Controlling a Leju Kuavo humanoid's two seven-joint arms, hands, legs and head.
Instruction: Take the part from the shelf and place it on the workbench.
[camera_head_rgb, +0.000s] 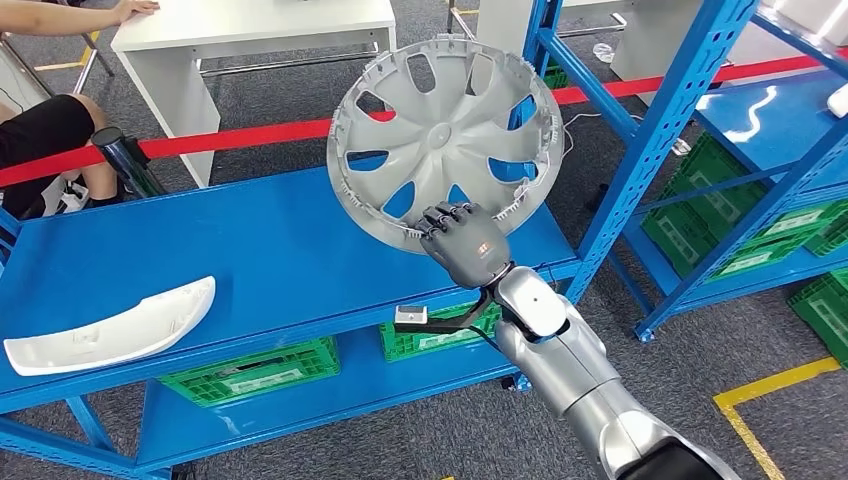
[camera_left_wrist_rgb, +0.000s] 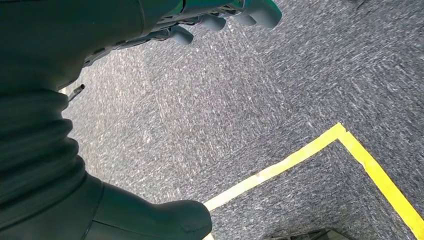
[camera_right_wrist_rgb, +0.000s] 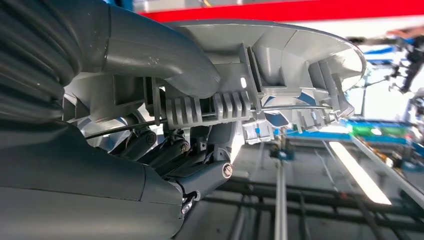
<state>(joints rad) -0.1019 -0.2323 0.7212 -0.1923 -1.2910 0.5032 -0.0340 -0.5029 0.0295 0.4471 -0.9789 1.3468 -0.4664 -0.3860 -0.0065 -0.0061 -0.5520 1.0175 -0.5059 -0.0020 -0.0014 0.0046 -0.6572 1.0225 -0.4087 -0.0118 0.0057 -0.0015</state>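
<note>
The dark fingers (camera_head_rgb: 447, 216) of the right hand (camera_head_rgb: 462, 243) curl over the lower rim of a round grey plastic wheel cover with curved spoke cut-outs (camera_head_rgb: 444, 128), gripping it firmly. In the right wrist view the thick grey thumb (camera_right_wrist_rgb: 165, 55) presses against the ribbed inner rim of the cover (camera_right_wrist_rgb: 280, 65) while the darker fingers (camera_right_wrist_rgb: 150, 142) close on it from the other side, so the rim is pinched between them. The cover is held up in the air, tilted with its hollow inner face toward the head camera, above the right part of the blue metal shelf board (camera_head_rgb: 290, 250) and not touching it. The silver right forearm (camera_head_rgb: 570, 360) rises from the lower right to the hand.

On the left part of the same board lies a long white curved plastic trim piece (camera_head_rgb: 110, 328), well apart from the cover. Green plastic crates (camera_head_rgb: 255, 372) stand on the lower shelf level. A second blue shelving rack (camera_head_rgb: 690, 90) stands to the right, with more green crates (camera_head_rgb: 735, 215) in it. A red barrier tape (camera_head_rgb: 230, 135) runs behind the shelf, and a person's arm (camera_head_rgb: 70, 15) rests on a white table (camera_head_rgb: 250, 25) beyond.

The left hand (camera_left_wrist_rgb: 225, 15) hangs over grey carpet (camera_left_wrist_rgb: 240, 100) marked with a yellow line (camera_left_wrist_rgb: 310, 150), its fingers (camera_left_wrist_rgb: 262, 12) loosely apart and holding nothing.
</note>
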